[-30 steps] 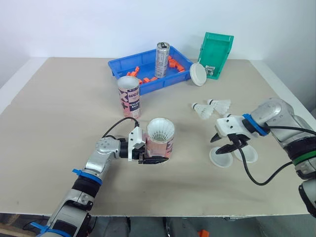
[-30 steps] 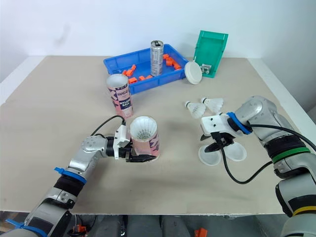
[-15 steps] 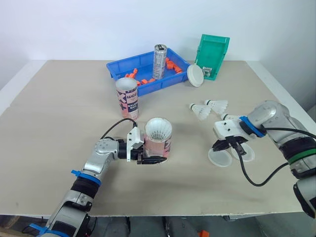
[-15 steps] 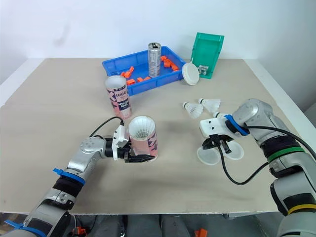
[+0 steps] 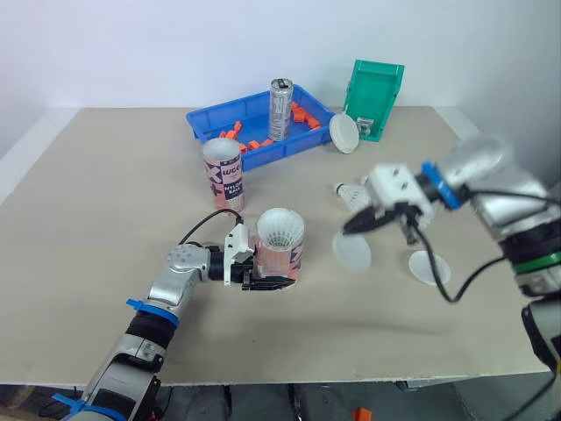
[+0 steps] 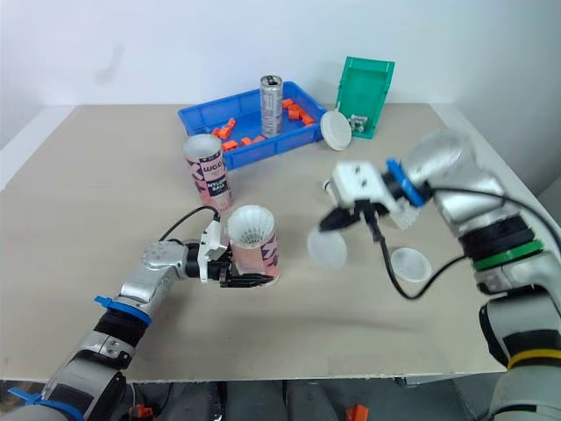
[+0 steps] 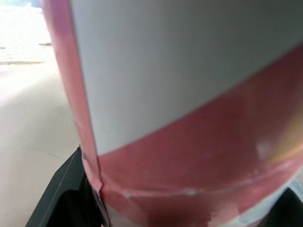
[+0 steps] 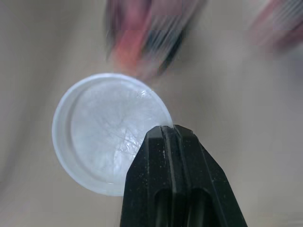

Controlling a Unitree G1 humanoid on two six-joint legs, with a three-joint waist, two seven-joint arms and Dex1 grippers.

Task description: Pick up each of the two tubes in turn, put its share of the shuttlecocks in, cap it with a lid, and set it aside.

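Observation:
My left gripper (image 5: 267, 279) is shut on a pink and white tube (image 5: 280, 254), which stands upright on the table with a shuttlecock's white feathers (image 5: 280, 230) at its open mouth. That tube's wall (image 7: 180, 109) is close up in the left wrist view. My right gripper (image 5: 352, 228) hovers just right of this tube, shut on the rim of a clear round lid (image 5: 351, 251), also in the right wrist view as lid (image 8: 109, 132). A second lid (image 5: 429, 267) lies on the table further right. A second tube (image 5: 225, 174) stands upright behind. Loose shuttlecocks (image 5: 353, 195) lie partly hidden behind my right gripper.
At the back stands a blue tray (image 5: 215, 123) holding orange pieces and a metal can (image 5: 280, 96). A green bin (image 5: 377, 86) is tipped on end beside it, with a white disc (image 5: 344, 133) leaning nearby. A cable hangs from my right wrist.
My right gripper has lifted one clear lid off the table and carried it left toward the held tube. The other lid stays on the table. The left gripper and its tube have not moved.

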